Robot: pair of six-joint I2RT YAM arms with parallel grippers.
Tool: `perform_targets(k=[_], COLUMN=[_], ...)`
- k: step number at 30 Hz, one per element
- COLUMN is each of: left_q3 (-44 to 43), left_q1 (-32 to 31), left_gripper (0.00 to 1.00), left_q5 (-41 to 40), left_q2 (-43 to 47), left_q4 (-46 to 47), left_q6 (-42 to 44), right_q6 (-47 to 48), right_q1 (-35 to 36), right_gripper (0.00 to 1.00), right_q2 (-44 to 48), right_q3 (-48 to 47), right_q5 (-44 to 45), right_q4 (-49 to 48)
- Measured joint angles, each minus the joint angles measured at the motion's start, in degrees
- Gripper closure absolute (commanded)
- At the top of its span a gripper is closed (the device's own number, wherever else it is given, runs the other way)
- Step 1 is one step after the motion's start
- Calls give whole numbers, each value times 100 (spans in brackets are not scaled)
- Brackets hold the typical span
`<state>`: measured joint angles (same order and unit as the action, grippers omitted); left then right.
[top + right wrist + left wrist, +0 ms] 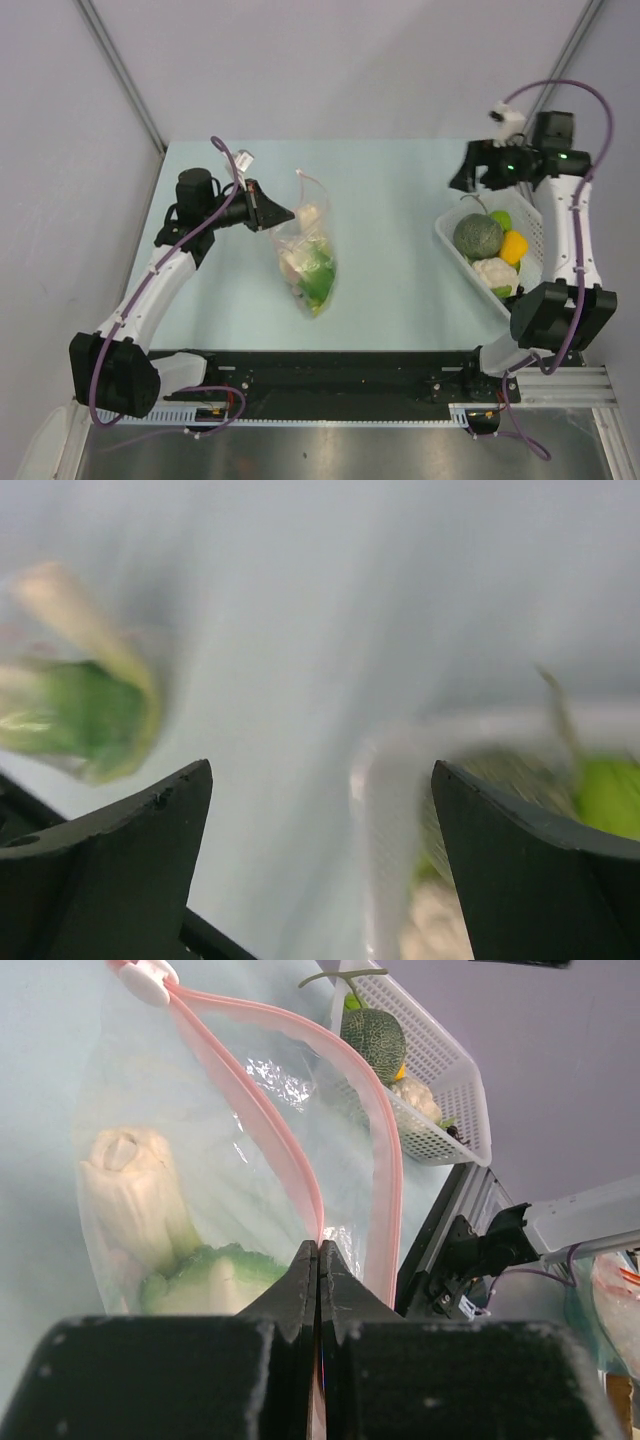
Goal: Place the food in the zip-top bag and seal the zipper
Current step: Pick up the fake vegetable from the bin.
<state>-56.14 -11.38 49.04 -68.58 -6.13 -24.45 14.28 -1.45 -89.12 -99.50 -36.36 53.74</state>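
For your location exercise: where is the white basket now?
Top view: the white basket sits at the right of the table, by the right gripper, apart from the zip-top bag left of centre.

Top view: soft, even overhead light, faint shadows on the pale blue-green table (400,290), all crisp but the motion-blurred right gripper. Left wrist view sharp, small glare patches on the crinkly clear plastic bag (270,1070) toward 12 o'clock. Right wrist view heavily motion-blurred, the white latticed plastic basket (378,830) at 5 o'clock smeared.

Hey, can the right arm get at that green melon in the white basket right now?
Probably yes: the right pincer hangs open near the white basket, and the melon lies uncovered on top, nothing between.
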Motion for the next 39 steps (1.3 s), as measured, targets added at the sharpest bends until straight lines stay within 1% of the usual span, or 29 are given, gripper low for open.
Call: perform_targets(k=[2,5,8,9,12,15,17,19,23,29,34,37,38,39], left_q3=[0,0,0,0,0,0,0,0,0,0,0,0,0,0], left_q1=[2,4,4,4,4,4,4,4,4,4,4,4,4,4], left_gripper=[100,100,100,99,100,100,100,100,100,100,100,100,99,100], left_q5=[28,35,37,42,46,46,42,24,-24,-44,-52,-63,-63,-63], left_q2=[0,0,0,0,0,0,0,9,90,162,162,162,160,160], left_q4=[2,0,0,0,-4,-57,-92,-133,-260,-343,-343,-339,-339,-341], left_q6=[24,57,92,103,142,212,280,361,533,601,601,599,599,599], right_q6=[149,361,531,557,584,459,323,212,11,-184,-293,-361,-376,-378], right_q1=[-1003,-2170,-2865,-2973,-3099,-3101,-3069,-3018,-2765,-2448,-2474,-2573,-2614,-2653], right_gripper=[9,14,17,22,32,34,33,30,29,21,22,31,40,45], right_q2=[13,-17,-87,-129,-273,-490,-688,-885,-1228,-1521,-1714,-1825,-1834,-1834], right_q3=[297,813,1174,1241,1394,1532,1572,1587,1665,1834,1906,1906,1906,1906], right_q5=[144,306,612,728,1119,1558,1814,2024,2448,2870,2992,2907,2850,2789], right_q4=[127,396,579,586,372,-24,-304,-520,-855,-1119,-1224,-1272,-1281,-1281])
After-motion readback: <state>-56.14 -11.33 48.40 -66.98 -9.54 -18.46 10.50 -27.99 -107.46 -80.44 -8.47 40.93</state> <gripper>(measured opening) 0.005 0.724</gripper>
